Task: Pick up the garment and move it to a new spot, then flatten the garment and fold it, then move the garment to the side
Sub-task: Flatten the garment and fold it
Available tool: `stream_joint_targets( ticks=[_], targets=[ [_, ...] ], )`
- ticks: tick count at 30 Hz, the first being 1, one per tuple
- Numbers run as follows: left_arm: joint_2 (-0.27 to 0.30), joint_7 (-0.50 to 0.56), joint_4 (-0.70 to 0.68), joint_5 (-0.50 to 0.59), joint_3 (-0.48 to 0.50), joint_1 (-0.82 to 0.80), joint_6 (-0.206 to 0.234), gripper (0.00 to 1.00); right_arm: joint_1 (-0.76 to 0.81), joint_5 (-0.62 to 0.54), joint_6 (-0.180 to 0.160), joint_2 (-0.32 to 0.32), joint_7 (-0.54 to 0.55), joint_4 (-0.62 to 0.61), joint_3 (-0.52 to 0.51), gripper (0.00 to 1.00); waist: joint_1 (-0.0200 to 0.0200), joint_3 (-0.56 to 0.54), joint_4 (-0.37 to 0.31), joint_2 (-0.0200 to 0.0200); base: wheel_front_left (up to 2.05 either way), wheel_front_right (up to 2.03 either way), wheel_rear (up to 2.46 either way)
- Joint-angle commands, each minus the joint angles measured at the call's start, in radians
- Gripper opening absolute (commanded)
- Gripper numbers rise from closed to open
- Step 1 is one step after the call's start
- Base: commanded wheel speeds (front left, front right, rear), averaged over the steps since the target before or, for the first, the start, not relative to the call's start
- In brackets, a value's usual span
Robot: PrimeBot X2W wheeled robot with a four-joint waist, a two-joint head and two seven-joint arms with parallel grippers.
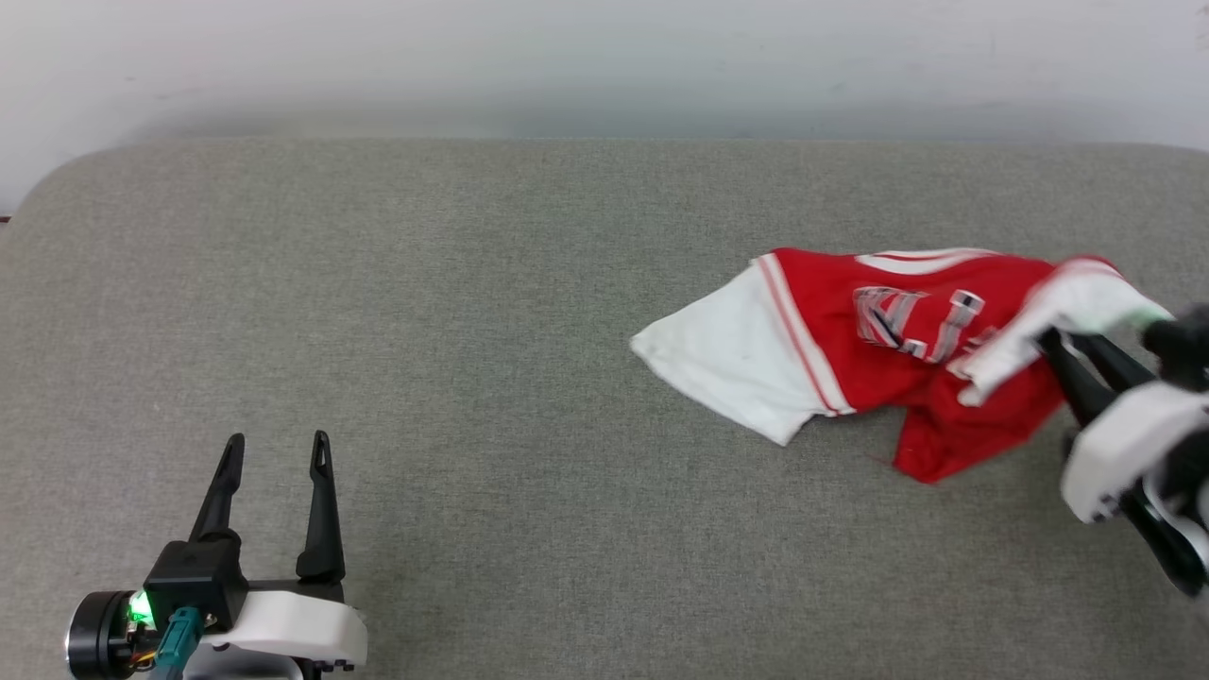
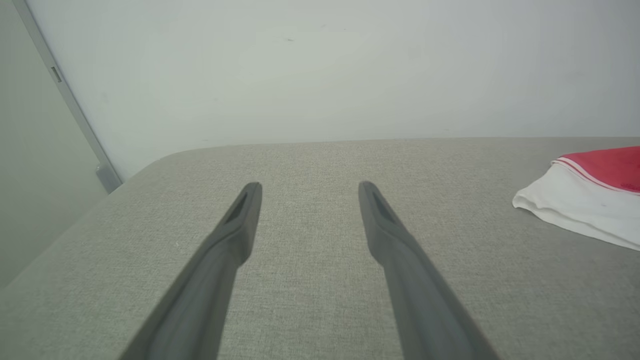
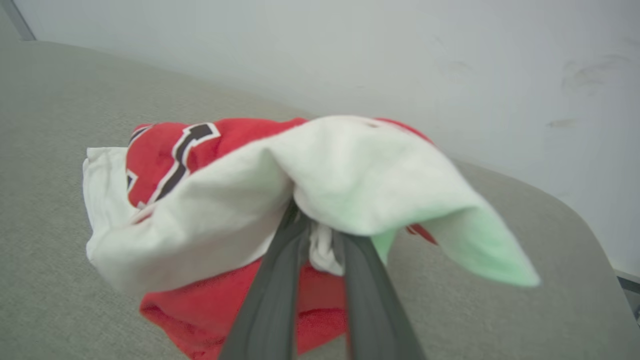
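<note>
Your garment (image 1: 841, 378) lies crumpled near the right edge of the grey padded surface (image 1: 472, 283), one white sleeve spread toward the middle. Your right gripper (image 1: 1060, 342) is clamped on the other white sleeve, which drapes over its fingers. Your left gripper (image 1: 279, 442) sits by the near left corner, fingers apart, well clear of the cloth.

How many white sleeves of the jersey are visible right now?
2. The flat sleeve lies spread on the grey surface; the raised sleeve is pinched in the right end effector.
</note>
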Motion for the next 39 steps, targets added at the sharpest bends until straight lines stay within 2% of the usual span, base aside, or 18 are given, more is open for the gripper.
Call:
stream_joint_targets(
  ticks=[1, 6, 11, 16, 23, 24, 25, 32, 35, 39],
  targets=[
    [0.003, -0.003, -0.004, 0.006, 0.001, 0.015, -0.001, 1.00, 0.057, -0.018, -0.001, 0.006, -0.021, 0.030, -0.064, 0.00, 0.0000, 0.003, -0.005, 0.0000, 0.00, 0.00, 0.00],
    [0.005, -0.003, -0.005, 0.008, 0.003, 0.013, -0.005, 1.00, 0.176, -0.065, -0.001, 0.015, -0.063, 0.109, -0.234, 0.00, 0.0000, 0.009, -0.013, 0.0000, 0.00, 0.00, 0.00],
    [0.007, -0.003, -0.003, 0.009, 0.005, 0.018, -0.006, 1.00, 0.284, -0.097, -0.001, 0.014, -0.080, 0.188, -0.361, 0.00, 0.0000, 0.009, -0.018, 0.0000, 0.00, 0.00, 0.00],
    [0.006, -0.003, 0.001, 0.008, 0.005, 0.014, -0.007, 1.00, 0.364, -0.099, -0.002, 0.030, -0.070, 0.257, -0.431, 0.00, 0.0000, 0.008, -0.022, 0.0000, 0.00, 0.00, 0.00],
    [0.004, -0.003, 0.008, 0.007, 0.010, 0.012, -0.005, 1.00, 0.418, -0.055, -0.002, 0.091, -0.063, 0.323, -0.495, 0.00, 0.0000, 0.000, -0.035, 0.0000, 0.00, 0.00, 0.00],
    [0.004, -0.003, 0.009, 0.007, 0.011, 0.015, -0.005, 1.00, 0.418, -0.044, -0.002, 0.098, -0.069, 0.318, -0.504, 0.28, 0.0000, -0.004, -0.037, 0.0000, 0.00, 0.00, 0.00],
    [0.004, -0.003, 0.011, 0.007, 0.011, 0.017, -0.005, 1.00, 0.417, -0.035, -0.002, 0.100, -0.078, 0.309, -0.515, 1.00, 0.0000, -0.008, -0.039, 0.0000, 0.00, 0.00, 0.00],
    [0.003, -0.003, 0.011, 0.011, 0.010, 0.037, -0.006, 1.00, 0.453, -0.055, -0.001, 0.080, -0.139, 0.159, -0.653, 1.00, 0.0000, -0.043, -0.044, 0.0000, 0.00, 0.00, 0.00],
    [0.003, -0.003, 0.005, 0.012, 0.014, 0.043, -0.003, 1.00, 0.494, -0.082, -0.001, 0.088, -0.139, 0.042, -0.729, 1.00, 0.0000, -0.053, -0.047, 0.0000, 0.00, 0.00, 0.00],
    [0.001, -0.003, -0.005, 0.012, 0.015, 0.056, 0.000, 1.00, 0.534, -0.127, -0.001, 0.108, -0.088, -0.167, -0.827, 1.00, 0.0000, -0.058, -0.048, 0.0000, 0.00, 0.00, 0.00]
  ],
)
